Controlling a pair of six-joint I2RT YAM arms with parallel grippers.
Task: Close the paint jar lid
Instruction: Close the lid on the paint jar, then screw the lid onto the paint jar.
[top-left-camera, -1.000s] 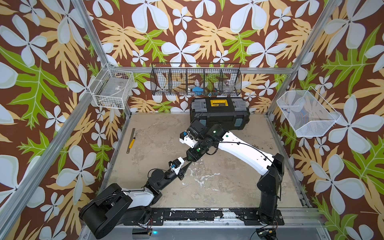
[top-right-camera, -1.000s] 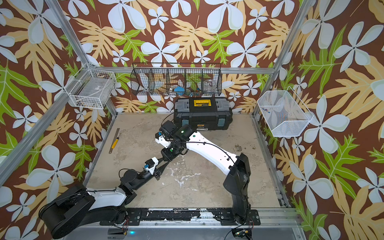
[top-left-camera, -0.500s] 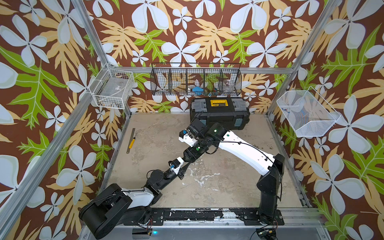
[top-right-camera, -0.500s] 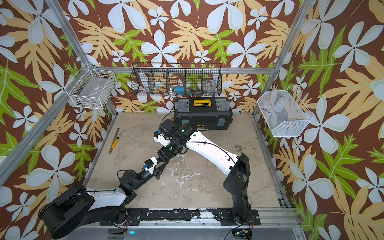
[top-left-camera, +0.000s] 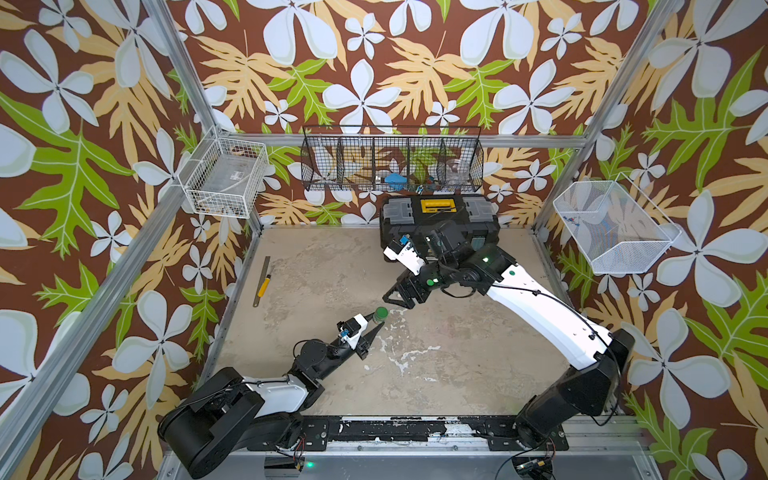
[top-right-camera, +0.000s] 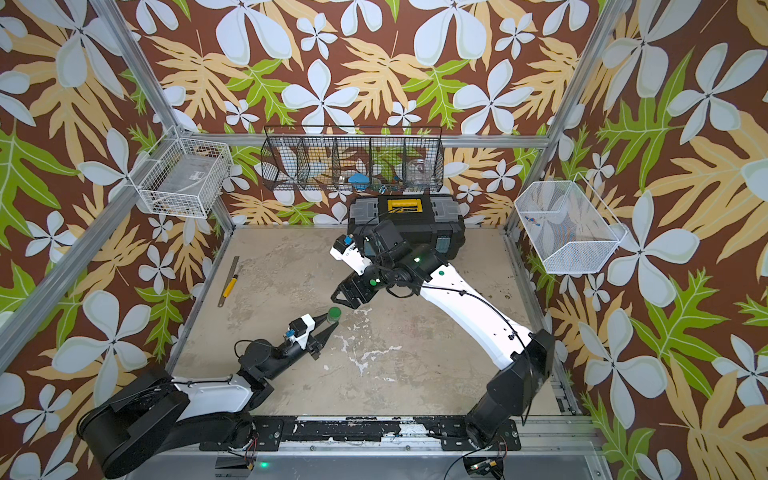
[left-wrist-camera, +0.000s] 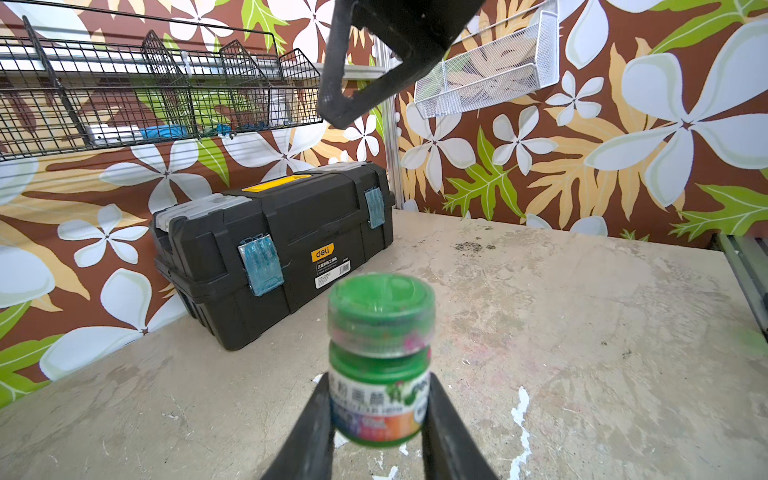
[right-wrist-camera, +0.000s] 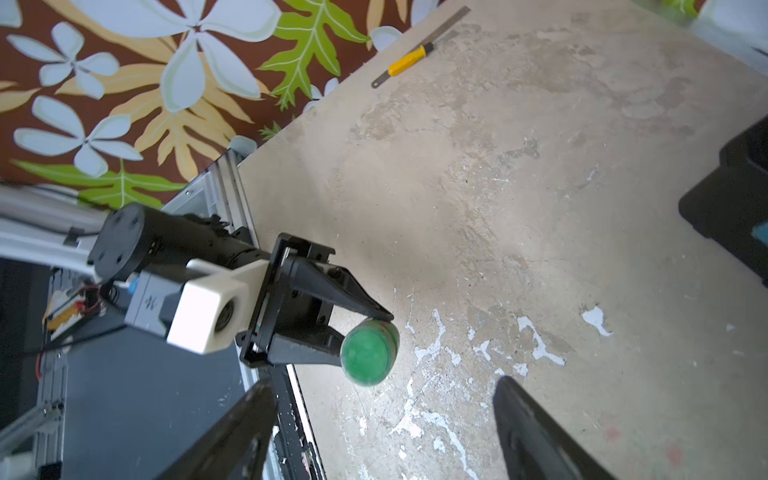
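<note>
lid: glossy plastic | toolbox: matt plastic | tabletop: rough, chipped, maybe stone

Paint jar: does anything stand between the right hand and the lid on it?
Nothing visible does. The right hand hangs open, apart from the lid, only air between. The left hand is shut on the paint jar below the lid, leaving its rim free.

Brown walls with big white flowers and green and tan leaves closed three sides, edged by metal posts. The table was worn beige, flecked white. A black wire rack hung on the back wall, evenly lit.
</note>
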